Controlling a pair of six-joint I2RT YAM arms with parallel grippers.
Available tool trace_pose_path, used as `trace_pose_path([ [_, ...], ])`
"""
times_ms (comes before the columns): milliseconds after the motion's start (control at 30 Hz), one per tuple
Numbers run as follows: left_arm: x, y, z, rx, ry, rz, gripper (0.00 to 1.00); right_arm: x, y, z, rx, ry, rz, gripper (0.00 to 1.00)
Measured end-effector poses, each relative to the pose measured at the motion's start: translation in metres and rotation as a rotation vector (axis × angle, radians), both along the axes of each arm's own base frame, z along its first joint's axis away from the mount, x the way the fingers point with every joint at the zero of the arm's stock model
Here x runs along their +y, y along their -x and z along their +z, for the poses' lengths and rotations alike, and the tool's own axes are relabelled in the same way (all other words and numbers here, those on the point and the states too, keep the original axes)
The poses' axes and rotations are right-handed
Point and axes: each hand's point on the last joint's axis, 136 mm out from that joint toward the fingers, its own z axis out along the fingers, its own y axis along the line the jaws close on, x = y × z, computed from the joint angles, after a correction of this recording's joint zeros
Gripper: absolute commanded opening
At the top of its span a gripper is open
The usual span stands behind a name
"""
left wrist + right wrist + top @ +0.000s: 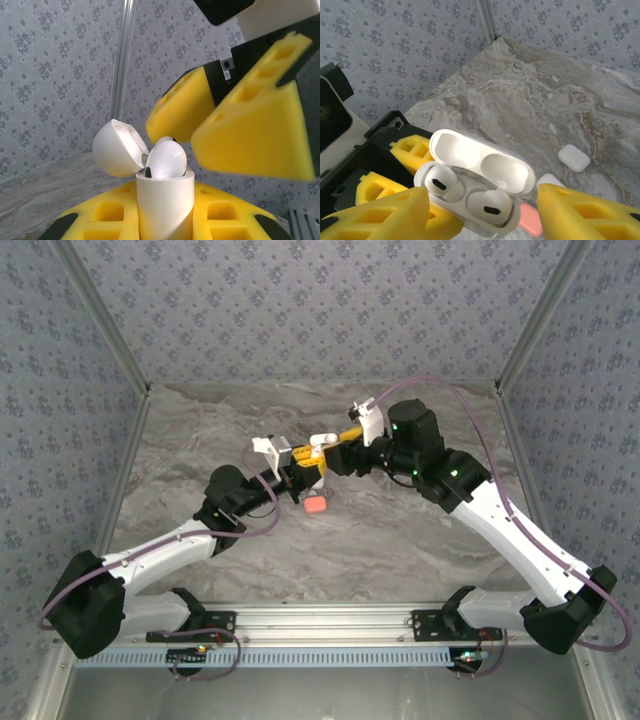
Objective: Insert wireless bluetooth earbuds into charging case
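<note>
Right gripper (pixel 484 197) is spread apart, one finger each side of the two earbuds (pixel 489 206) in the case (pixel 485 160) my left gripper (pixel 165 222) squeezes.

1. Lighting was bright, even and diffuse across all three views.
2. Faint, soft shadows lay on the grey marbled tabletop (pixel 400 540), mid-frame overhead.
3. The glossy white plastic charging case (pixel 165 200) carried a mild sheen.
4. Yellow foam finger pads (pixel 250 135), right of the left-wrist frame, were blurred.
</note>
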Motion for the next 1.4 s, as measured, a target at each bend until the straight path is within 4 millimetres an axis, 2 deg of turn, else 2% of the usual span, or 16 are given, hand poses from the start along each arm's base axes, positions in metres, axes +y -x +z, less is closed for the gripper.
trace_pose_path([
  [233,0.000,0.000,0.000,-0.001,0.001,0.000,0.00,-0.018,-0.010,0.013,0.044,-0.088,-0.022,0.83],
  [433,0.000,0.001,0.003,-0.009,0.008,-0.001,0.00,-0.033,-0.009,0.025,0.070,-0.198,-0.002,1.00],
  [600,0.000,0.003,0.006,-0.020,0.016,-0.011,0.00,-0.027,-0.003,0.017,0.133,-0.244,0.074,1.00],
  [1000,-0.002,0.006,0.012,-0.034,0.030,-0.032,0.00,0.013,0.017,0.004,0.236,-0.276,0.295,1.00],
  [1133,-0.002,0.005,0.012,-0.032,0.028,-0.032,0.00,0.014,0.025,0.013,0.205,-0.281,0.337,1.00],
  [1400,-0.007,0.014,0.020,-0.054,0.037,-0.075,0.00,-0.001,0.046,0.028,0.090,-0.274,0.341,1.00],
])
